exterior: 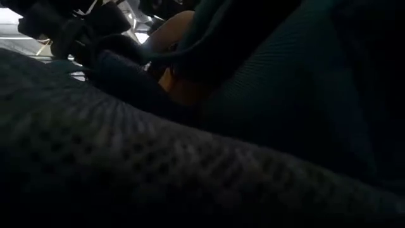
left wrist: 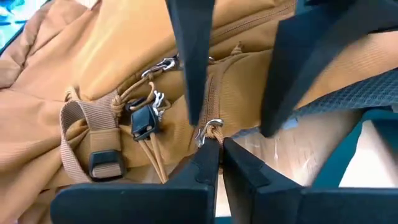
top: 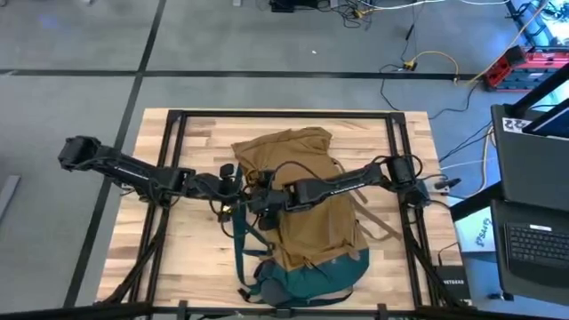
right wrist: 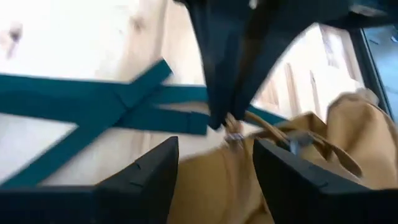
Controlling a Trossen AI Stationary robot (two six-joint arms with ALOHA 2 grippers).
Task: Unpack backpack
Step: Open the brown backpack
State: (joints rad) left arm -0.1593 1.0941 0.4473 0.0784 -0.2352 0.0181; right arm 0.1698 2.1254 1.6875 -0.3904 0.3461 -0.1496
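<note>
Where overhead hides it, left fingers (left wrist: 219, 152) pinch zipper pull (left wrist: 213, 126)

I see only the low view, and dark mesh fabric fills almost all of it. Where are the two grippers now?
Observer: The high view shows the left gripper and the right gripper meeting at the side of the backpack toward the left arm. The backpack lies on the wooden table.
Operator: Does the left gripper hold something?
Observer: Yes. Its wrist view shows it shut on a metal zipper pull of the backpack.
Operator: And the right one?
Observer: It is open and holds nothing. Its fingers face the left gripper, just across that pull.
</note>
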